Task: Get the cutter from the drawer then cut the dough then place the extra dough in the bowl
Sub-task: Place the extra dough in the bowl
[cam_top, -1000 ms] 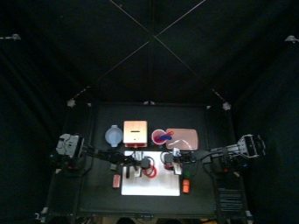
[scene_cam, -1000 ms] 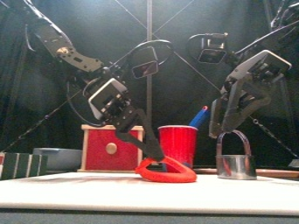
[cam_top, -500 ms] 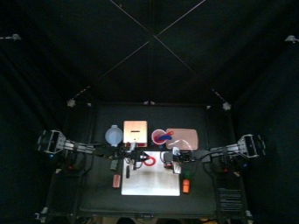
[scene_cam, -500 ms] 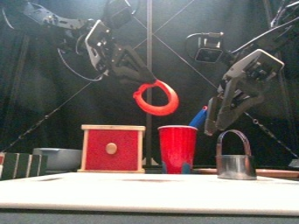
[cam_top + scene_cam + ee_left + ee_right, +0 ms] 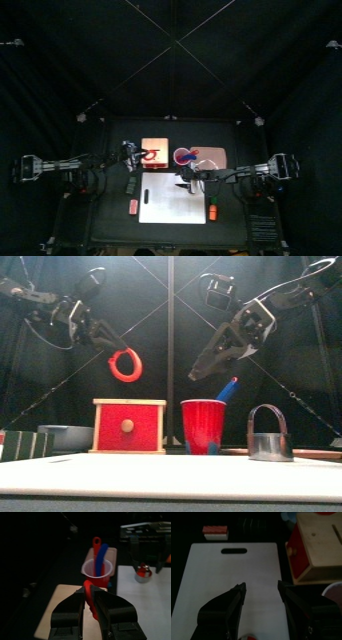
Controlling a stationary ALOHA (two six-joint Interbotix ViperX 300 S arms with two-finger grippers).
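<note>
Front view: left hand is pinching the red dough ring by its upper edge, dangling it high in the air | bowl is sitting low, beside the wooden box | dough is looking light, soft and apt to stretch, so a rim grip is suiting it | right hand is hovering empty, jaws apart

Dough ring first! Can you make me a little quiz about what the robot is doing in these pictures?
1. True or false: the red dough ring hangs in the air from the left gripper.
2. In the front view, which thing stands furthest to the right? A red cup, B cutter, C wooden box.
3. Fill in: the right gripper has its jaws ____.
Key: 1 true; 2 B; 3 open.
</note>
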